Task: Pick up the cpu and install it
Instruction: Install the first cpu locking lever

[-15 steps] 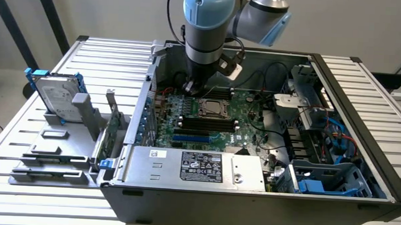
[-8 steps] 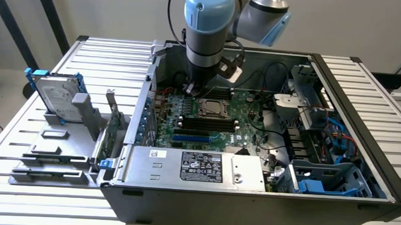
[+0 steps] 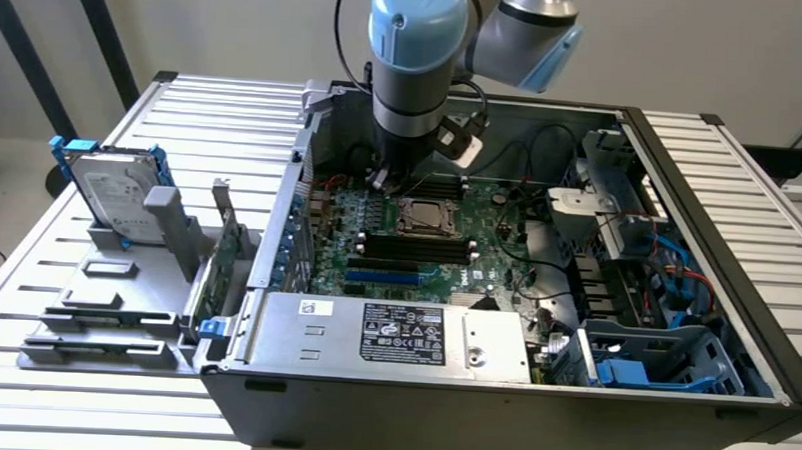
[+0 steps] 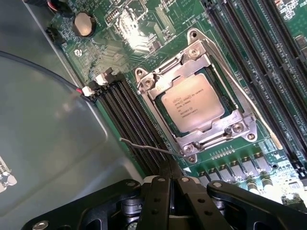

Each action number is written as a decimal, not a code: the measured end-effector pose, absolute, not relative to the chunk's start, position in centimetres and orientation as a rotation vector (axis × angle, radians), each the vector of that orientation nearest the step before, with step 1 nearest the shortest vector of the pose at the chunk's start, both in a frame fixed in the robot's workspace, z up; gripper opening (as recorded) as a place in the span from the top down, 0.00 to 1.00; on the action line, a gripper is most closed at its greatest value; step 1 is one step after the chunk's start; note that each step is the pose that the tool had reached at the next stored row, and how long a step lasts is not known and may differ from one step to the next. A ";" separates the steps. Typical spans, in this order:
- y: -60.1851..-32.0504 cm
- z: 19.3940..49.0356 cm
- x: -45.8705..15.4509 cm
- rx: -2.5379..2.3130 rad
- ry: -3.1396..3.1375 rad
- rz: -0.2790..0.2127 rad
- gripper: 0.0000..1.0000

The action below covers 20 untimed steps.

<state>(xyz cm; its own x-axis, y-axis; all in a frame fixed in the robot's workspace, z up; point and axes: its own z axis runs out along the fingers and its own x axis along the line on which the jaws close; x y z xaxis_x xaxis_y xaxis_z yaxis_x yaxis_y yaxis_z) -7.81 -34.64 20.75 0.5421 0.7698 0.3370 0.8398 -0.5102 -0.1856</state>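
Arm: one grey and blue arm (image 3: 414, 55) reaches down from above into the open case (image 3: 502, 389), at its far left part in the exterior view.
Tool: the tool (image 4: 169, 168) is clenched, its two black fingers (image 4: 158, 201) pressed together and pointing at the board just beside the socket. Nothing is held between them.
CPU: the cpu (image 4: 193, 103) lies flat in the socket (image 4: 196, 103) on the board, silver top up with printed text showing. In the exterior view it sits near the middle of the board (image 3: 425, 216), just right of and nearer than the tool.
Socket frame: a metal frame (image 4: 154, 81) surrounds the cpu, its edges overlapping the chip's rim. A thin wire lever (image 4: 144, 145) sticks out from the corner of the socket near the tool tip, over the memory slots; whether it is latched cannot be told.
Board: green motherboard (image 3: 488, 238) lying flat in the case, with black memory slots (image 4: 129, 124) on both sides of the socket and a round coin cell (image 4: 83, 23) well apart from it.
Case contents: silver power supply (image 3: 397, 335) with a label at the near edge; blue cables (image 3: 674, 265) at the right.
Tabletop: slatted metal tabletop (image 3: 52, 263) carries the case. Left of the case stands a grey holder (image 3: 105, 315) with a hard drive (image 3: 115, 190) upright in it and a green card (image 3: 220, 264) standing on edge just beside the case wall.
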 end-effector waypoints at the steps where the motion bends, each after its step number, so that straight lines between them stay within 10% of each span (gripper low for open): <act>1: -34.6 20.7 -7.8 -2.458 -1.329 -0.302 0.89; 20: -34.3 20.3 -7.3 -2.483 -1.329 -0.294 0.89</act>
<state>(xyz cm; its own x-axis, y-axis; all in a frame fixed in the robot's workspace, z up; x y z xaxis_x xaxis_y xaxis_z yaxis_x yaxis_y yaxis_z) -7.34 -34.35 20.26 0.5488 0.7720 0.3208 0.8352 -0.5223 -0.1722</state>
